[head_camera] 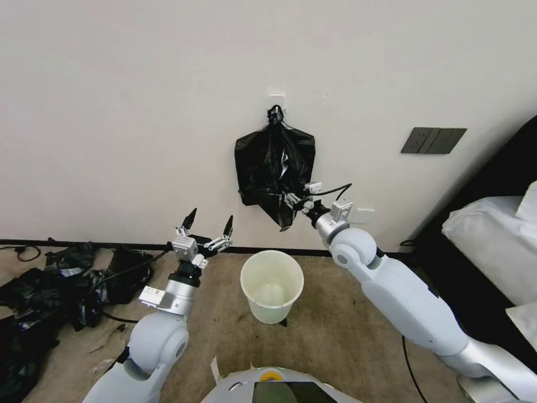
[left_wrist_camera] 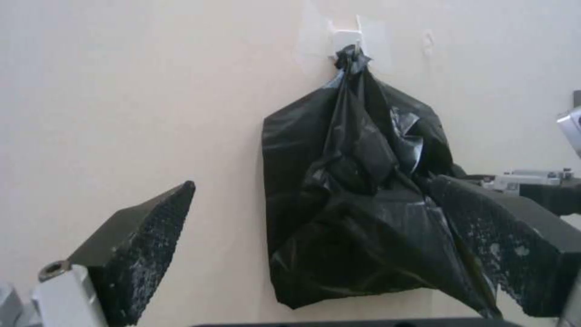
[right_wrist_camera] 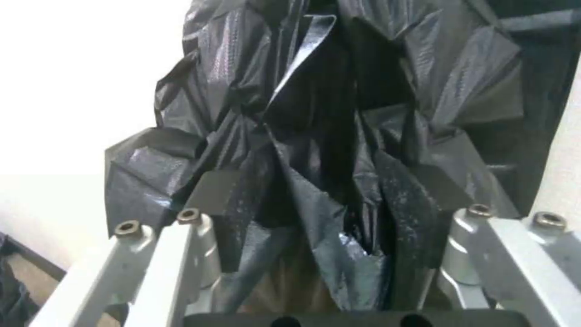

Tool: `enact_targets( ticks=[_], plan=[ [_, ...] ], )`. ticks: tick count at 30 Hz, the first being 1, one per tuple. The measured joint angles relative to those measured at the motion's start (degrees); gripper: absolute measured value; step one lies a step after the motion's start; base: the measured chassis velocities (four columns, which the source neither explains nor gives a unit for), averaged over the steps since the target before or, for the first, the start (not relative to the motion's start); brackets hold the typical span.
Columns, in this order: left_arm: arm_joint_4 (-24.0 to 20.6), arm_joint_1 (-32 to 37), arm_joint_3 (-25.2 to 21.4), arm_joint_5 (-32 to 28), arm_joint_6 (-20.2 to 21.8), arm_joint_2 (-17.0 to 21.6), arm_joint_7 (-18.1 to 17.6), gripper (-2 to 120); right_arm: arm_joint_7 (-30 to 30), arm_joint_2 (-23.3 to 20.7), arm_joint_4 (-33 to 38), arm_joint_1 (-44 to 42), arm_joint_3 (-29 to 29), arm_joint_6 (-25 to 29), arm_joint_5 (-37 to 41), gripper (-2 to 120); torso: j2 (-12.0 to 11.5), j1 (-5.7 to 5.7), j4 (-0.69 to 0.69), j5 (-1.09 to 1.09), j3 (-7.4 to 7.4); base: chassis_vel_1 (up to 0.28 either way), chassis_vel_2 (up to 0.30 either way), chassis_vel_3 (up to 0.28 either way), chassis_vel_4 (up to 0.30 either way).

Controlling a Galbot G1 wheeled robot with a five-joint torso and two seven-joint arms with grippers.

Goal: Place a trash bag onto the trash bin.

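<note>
The white trash bin (head_camera: 272, 311) stands on the carpet by the wall, with nothing inside it. Above it a black bundle (head_camera: 267, 162) hangs by its knotted top from a wall hook (head_camera: 276, 96). A loose fold of glossy film, the trash bag (head_camera: 284, 219) (right_wrist_camera: 327, 181), droops from the bundle's lower right. My right gripper (head_camera: 295, 200) (right_wrist_camera: 321, 200) is half open around that fold, the film bunched between its pads. My left gripper (head_camera: 208, 220) (left_wrist_camera: 315, 181) is open, fingers pointing up, left of the bin and below the bundle (left_wrist_camera: 357, 204), touching nothing.
A heap of black bags (head_camera: 56, 285) and a cable lie on the floor at the left. White-covered furniture (head_camera: 492, 240) stands at the right. A dark switch plate (head_camera: 433, 140) and a white socket (head_camera: 363, 216) are on the wall.
</note>
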Motion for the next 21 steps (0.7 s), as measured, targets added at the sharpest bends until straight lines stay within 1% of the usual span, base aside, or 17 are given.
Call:
enact_targets(
  ticks=[4, 8, 9, 10, 11, 17, 21],
  plan=[
    [-0.09, 0.12, -0.21, -0.12, 0.00, 0.03, 0.02, 100, 0.20, 0.08, -0.43, 0.30, -0.52, -0.12, 0.08, 53, 0.00, 0.00, 0.00, 0.00, 0.00, 0.000, 0.000, 0.000, 0.000],
    [-0.08, -0.13, -0.22, -0.45, -0.02, 0.01, 0.04, 100, 0.45, 0.25, -0.90, 0.49, -1.05, -0.16, 0.37, 41, 0.00, 0.00, 0.00, 0.00, 0.00, 0.000, 0.000, 0.000, 0.000],
    [-0.08, -0.13, -0.22, -0.45, -0.02, 0.01, 0.04, 100, 0.45, 0.25, -0.90, 0.49, -1.05, -0.16, 0.37, 41, 0.00, 0.00, 0.00, 0.00, 0.00, 0.000, 0.000, 0.000, 0.000],
    [-0.06, -0.26, -0.18, -0.56, -0.02, 0.00, 0.04, 100, 0.48, 0.25, -1.17, 0.56, -1.13, -0.16, 0.44, 36, 0.00, 0.00, 0.00, 0.00, 0.00, 0.000, 0.000, 0.000, 0.000],
    [-0.04, -0.35, -0.15, -0.69, -0.03, 0.00, 0.05, 100, 0.48, 0.24, -1.52, 0.70, -1.25, -0.16, 0.45, 34, 0.00, 0.00, -0.01, 0.00, 0.00, 0.000, 0.000, 0.000, 0.000],
    [0.22, -0.58, -0.14, -0.90, -0.03, 0.01, 0.08, 100, 0.52, 0.25, -2.01, 1.24, -1.99, -0.24, -1.03, 32, 0.00, 0.00, -0.01, 0.00, 0.00, 0.000, 0.000, 0.000, 0.000],
    [0.34, -0.84, -0.12, -1.05, -0.03, 0.01, 0.09, 100, 1.35, 0.30, -2.49, 2.47, -3.36, -1.38, -3.59, 34, 0.00, 0.00, -0.01, 0.00, 0.00, 0.000, 0.000, 0.000, 0.000]
  ],
)
